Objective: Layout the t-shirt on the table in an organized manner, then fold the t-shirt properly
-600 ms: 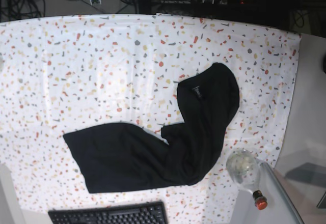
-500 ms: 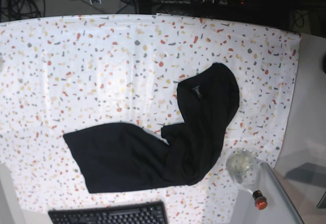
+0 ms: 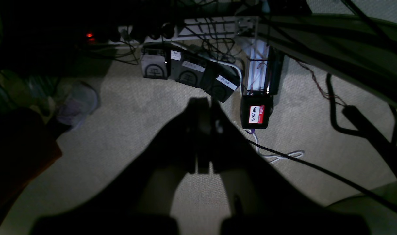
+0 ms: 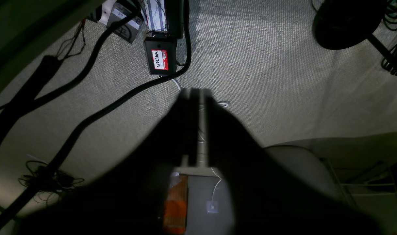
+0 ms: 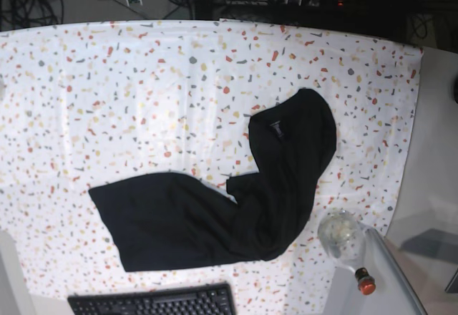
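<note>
The black t-shirt (image 5: pixel 272 186) lies crumpled in an L shape on the speckled white table (image 5: pixel 143 100). One part spreads toward the front left and the other runs up to the right, with a small label mark (image 5: pixel 275 128) showing. Neither gripper shows in the base view. In the left wrist view my left gripper (image 3: pixel 203 104) is a dark silhouette with its jaws together, empty, hanging over carpet floor. In the right wrist view my right gripper (image 4: pixel 195 93) is also shut and empty over the floor. The t-shirt is in neither wrist view.
A black keyboard (image 5: pixel 154 302) lies at the table's front edge. A clear round bottle (image 5: pixel 342 235) with a red cap (image 5: pixel 366 283) lies at the front right corner, next to the shirt. A plain grey surface (image 5: pixel 433 172) borders the right. Cables and power boxes (image 3: pixel 188 73) lie on the floor.
</note>
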`<state>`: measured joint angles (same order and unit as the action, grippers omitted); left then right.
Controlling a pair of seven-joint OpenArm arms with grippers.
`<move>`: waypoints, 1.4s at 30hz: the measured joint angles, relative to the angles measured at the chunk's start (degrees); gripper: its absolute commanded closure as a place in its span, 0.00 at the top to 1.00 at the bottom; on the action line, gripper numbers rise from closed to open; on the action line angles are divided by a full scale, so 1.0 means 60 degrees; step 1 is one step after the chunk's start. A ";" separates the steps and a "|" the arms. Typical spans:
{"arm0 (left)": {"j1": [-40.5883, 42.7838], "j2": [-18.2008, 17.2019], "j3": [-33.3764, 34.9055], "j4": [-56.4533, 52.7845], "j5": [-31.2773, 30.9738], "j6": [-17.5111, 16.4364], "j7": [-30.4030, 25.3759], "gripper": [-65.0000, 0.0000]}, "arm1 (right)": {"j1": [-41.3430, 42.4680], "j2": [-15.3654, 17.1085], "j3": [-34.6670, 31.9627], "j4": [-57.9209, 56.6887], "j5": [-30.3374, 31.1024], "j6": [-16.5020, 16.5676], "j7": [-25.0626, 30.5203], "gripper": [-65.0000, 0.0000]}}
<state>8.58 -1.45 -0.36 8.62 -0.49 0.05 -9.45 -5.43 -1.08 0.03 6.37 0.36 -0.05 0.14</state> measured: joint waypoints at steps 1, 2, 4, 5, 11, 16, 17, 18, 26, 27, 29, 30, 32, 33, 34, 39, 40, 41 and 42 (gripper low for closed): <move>0.0000 0.0004 0.0000 -0.0004 0.0004 0.0000 -0.0004 0.00 | 0.0000 -0.0004 0.0007 0.0000 0.0022 0.0000 -0.0011 0.38; 0.0000 0.0004 0.0000 -0.0004 0.0004 0.0000 -0.0004 0.00 | 0.0004 -0.0004 0.0007 0.0000 0.0018 0.0000 -0.0033 0.51; 0.0000 0.0000 0.0000 -0.0026 0.0000 0.0000 -0.0004 0.00 | -0.0004 -0.0004 0.0007 0.0000 0.0004 0.0000 -0.0029 0.62; 0.0022 0.0000 0.0000 -0.0018 0.0004 0.0000 -0.0007 0.00 | -0.0004 -0.0004 0.0004 0.0000 0.0004 0.0000 -0.0029 0.62; 0.0142 0.0000 0.0000 0.0018 0.0004 0.0000 0.0004 0.00 | -0.0131 -0.0004 0.0004 0.0000 0.0004 0.0000 0.0157 0.59; 0.0135 0.0004 0.0000 0.0018 0.0000 0.0000 -0.0004 0.00 | -0.0175 -0.0004 0.0004 0.0000 0.0004 0.0000 0.0499 0.59; 0.0138 0.0000 0.0000 0.0018 0.0000 0.0000 -0.0004 0.00 | -0.0186 -0.0004 0.0004 0.0000 0.0004 0.0000 0.0594 0.59; 0.0160 0.0000 0.0000 0.0018 0.0000 0.0004 -0.0004 0.00 | -0.0193 -0.0004 0.0004 0.0000 0.0004 0.0000 0.0718 0.60; 0.0200 0.0004 0.0000 0.0018 0.0004 0.0000 -0.0004 0.00 | -0.0397 0.0000 -0.0004 0.0000 0.0000 0.0000 0.0933 0.42; 0.0193 0.0000 0.0000 0.0018 0.0004 0.0000 0.0000 0.00 | -0.0401 0.0000 -0.0004 0.0000 0.0004 0.0000 0.0940 0.27; 0.0189 0.0000 0.0000 0.0018 0.0000 0.0000 0.0000 0.00 | -0.0393 -0.0004 -0.0004 0.0000 -0.0040 0.0000 0.0947 0.00; 0.0189 0.0000 0.0000 0.0018 0.0004 0.0000 0.0000 0.00 | -0.0379 0.0000 -0.0004 0.0000 0.0062 0.0000 0.0951 0.00; 0.0193 0.0000 0.0000 0.0018 0.0004 0.0000 0.0000 0.00 | -0.0372 0.0029 0.0000 0.0000 0.0033 0.0004 0.0951 0.00; 0.0193 0.0000 0.0000 0.0018 0.0004 0.0000 0.0000 0.00 | -0.0372 0.0051 0.0004 0.0000 0.0033 0.0000 0.0947 0.00; 0.0193 0.0000 0.0000 0.0018 0.0000 0.0000 0.0000 0.00 | -0.0372 0.0080 0.0004 0.0000 0.0033 0.0004 0.0947 0.00; 0.0193 0.0000 0.0000 0.0018 0.0000 0.0000 -0.0004 0.00 | -0.0375 0.0149 0.0004 0.0000 0.0036 0.0000 0.0947 0.00; 0.0193 0.0000 0.0000 0.0018 0.0000 0.0000 -0.0004 0.00 | -0.0372 0.0146 0.0004 0.0000 0.0036 0.0000 0.0947 0.00; 0.0193 0.0000 0.0000 0.0018 0.0004 0.0000 0.0000 0.00 | -0.0372 0.0131 0.0004 0.0000 0.0033 0.0000 0.0947 0.00; 0.0193 0.0000 0.0000 0.0018 0.0000 0.0000 -0.0004 0.00 | -0.0372 0.0124 0.0004 0.0000 0.0036 0.0000 0.0943 0.03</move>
<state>9.74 -1.45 -0.36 8.73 -0.49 0.05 -9.47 -7.66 -0.34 0.05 6.37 0.58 -0.05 5.80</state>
